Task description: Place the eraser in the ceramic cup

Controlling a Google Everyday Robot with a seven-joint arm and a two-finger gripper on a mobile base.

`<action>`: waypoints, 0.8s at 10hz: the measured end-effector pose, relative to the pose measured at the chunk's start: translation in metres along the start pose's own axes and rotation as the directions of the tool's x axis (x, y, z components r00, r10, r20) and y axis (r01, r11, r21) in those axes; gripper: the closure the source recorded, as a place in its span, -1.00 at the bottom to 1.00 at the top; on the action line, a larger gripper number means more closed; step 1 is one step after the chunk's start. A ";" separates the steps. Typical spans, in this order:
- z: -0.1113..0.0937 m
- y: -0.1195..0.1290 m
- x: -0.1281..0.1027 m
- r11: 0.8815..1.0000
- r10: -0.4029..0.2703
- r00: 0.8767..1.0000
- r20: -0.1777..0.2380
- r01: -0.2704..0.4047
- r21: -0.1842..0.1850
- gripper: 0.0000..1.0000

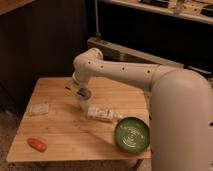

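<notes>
My gripper (80,92) hangs at the end of the white arm over the middle of the wooden table (60,131). It sits directly above a small white ceramic cup (84,104), close to its rim. The cup stands upright on the table, partly hidden by the gripper. I cannot make out the eraser; whether it is in the gripper or in the cup does not show.
A round green bowl (132,134) sits at the table's front right corner. A white printed pack (104,113) lies just right of the cup. A pale flat packet (38,109) lies at the left. An orange-red object (36,144) lies front left. My arm's bulk fills the right side.
</notes>
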 end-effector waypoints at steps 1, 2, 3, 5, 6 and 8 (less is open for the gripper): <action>0.001 -0.001 -0.001 1.000 -0.002 1.000 0.000 0.002 0.001 0.18; 0.003 -0.003 -0.002 1.000 0.000 1.000 0.001 0.000 0.002 0.18; 0.003 -0.003 -0.003 1.000 0.000 1.000 0.001 0.000 -0.001 0.18; 0.004 -0.003 -0.004 1.000 0.002 1.000 0.000 -0.002 0.000 0.05; 0.005 -0.003 -0.005 1.000 0.001 1.000 0.001 -0.001 0.001 -0.14; 0.009 -0.004 -0.006 1.000 0.000 1.000 0.001 0.000 0.002 -0.30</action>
